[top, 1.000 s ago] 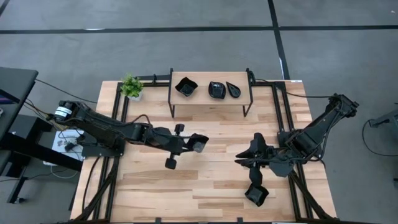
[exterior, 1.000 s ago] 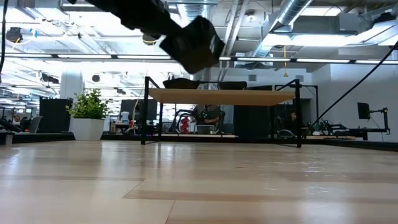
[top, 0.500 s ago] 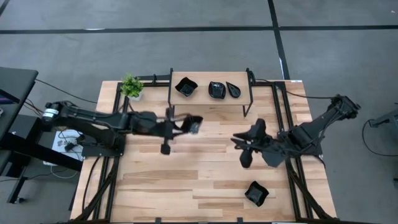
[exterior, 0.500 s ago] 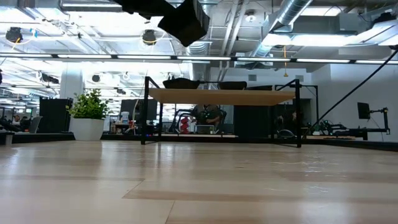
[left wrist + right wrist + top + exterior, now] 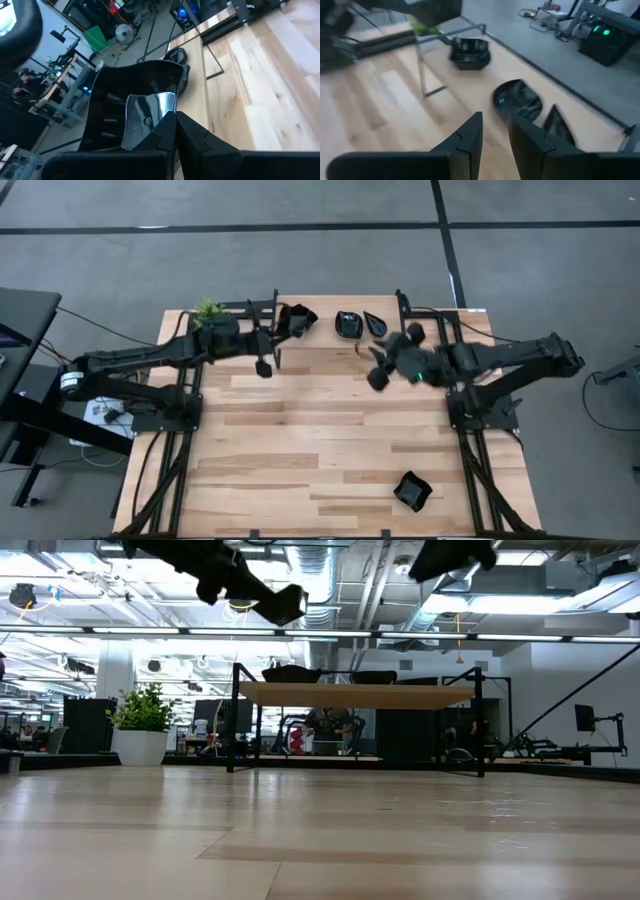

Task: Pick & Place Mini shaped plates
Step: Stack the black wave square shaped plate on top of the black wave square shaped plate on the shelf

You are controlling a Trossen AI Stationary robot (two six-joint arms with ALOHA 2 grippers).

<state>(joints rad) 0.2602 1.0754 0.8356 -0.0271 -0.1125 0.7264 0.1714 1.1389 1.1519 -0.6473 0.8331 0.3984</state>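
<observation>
My left gripper [image 5: 283, 330] is shut on a squarish black mini plate [image 5: 125, 105] and holds it above the left end of the small wooden shelf [image 5: 340, 342]. The low view shows that plate [image 5: 283, 602] high over the shelf. On the shelf rest a squarish plate [image 5: 470, 52], a roundish plate [image 5: 347, 324] and a teardrop plate [image 5: 375, 323]. My right gripper [image 5: 374, 368] hovers before the shelf's right half, its fingers [image 5: 470, 137] a little apart with nothing between them. Another plate [image 5: 412, 492] lies on the table at the near right. My left gripper pinches the squarish plate's rim [image 5: 159, 111], one finger over the glossy inside and the other against the outside. The fingers come from the table's left, nearly level. The plate is lifted clear and tilted, above the shelf.
A small green potted plant [image 5: 145, 720] stands at the far left corner, beside the left arm. The shelf's black metal legs [image 5: 236, 720] stand on the table's far part. The table's middle and near left [image 5: 260, 470] show bare wood.
My left gripper has carried the squarish plate from the table's middle up and toward the far edge, to the shelf's left end, rolling its wrist. My right gripper has swung from above the near-right plate toward the far edge, to the shelf's right half. That plate has stayed put.
</observation>
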